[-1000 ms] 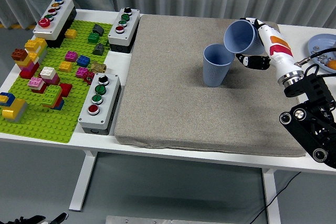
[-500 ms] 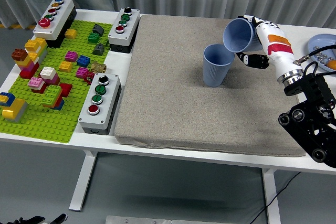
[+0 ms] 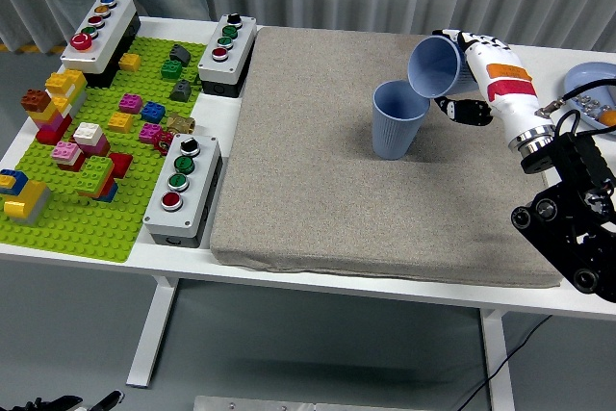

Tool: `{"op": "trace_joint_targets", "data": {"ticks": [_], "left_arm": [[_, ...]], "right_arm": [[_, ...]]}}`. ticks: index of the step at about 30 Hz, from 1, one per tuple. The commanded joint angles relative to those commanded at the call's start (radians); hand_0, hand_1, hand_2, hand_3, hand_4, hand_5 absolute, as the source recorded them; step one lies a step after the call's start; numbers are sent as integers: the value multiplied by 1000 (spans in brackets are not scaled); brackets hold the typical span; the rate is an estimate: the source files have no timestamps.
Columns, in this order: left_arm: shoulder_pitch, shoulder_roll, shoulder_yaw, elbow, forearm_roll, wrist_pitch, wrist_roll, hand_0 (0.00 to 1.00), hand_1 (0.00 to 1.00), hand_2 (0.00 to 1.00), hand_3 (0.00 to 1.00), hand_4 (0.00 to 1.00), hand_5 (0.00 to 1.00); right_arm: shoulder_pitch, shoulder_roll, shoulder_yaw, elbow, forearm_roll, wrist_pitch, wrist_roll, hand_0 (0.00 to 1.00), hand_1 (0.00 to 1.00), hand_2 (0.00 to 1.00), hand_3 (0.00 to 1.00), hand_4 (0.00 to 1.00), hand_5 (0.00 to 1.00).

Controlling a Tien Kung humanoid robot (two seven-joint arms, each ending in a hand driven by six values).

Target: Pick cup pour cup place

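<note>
Far to the left, a green brick baseplate (image 3: pixel 87 156) covered with loose coloured bricks lies on the white table (image 3: pixel 289 271), flanked by three grey button boxes (image 3: pixel 183 190); none of it looks involved in the pour. The grey mat (image 3: pixel 318 190) fills the middle, probably there to catch spills. On it, right of centre, the standing blue cup (image 3: pixel 397 119) sits upright, mouth open to receive. Just above its far right rim, the tilted blue cup (image 3: pixel 438 66) leans with its mouth down-left, angled so contents would fall inside. The right hand (image 3: pixel 472 79) has its fingers wrapped around that tilted cup. At the table's right edge a blue plate (image 3: pixel 589 79) rests. The left hand is out of view.
</note>
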Motion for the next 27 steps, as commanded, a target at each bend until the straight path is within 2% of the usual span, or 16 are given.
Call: {"op": "trace_joint_targets", "data": {"ticks": [27], "left_arm": [[-2,0,-8,0,7,0,3,768,759,815,660,501,998]], "right_arm": [[36,-11,-76,-18,-35,-51,-4,890,777,715,716,693,52]]}}
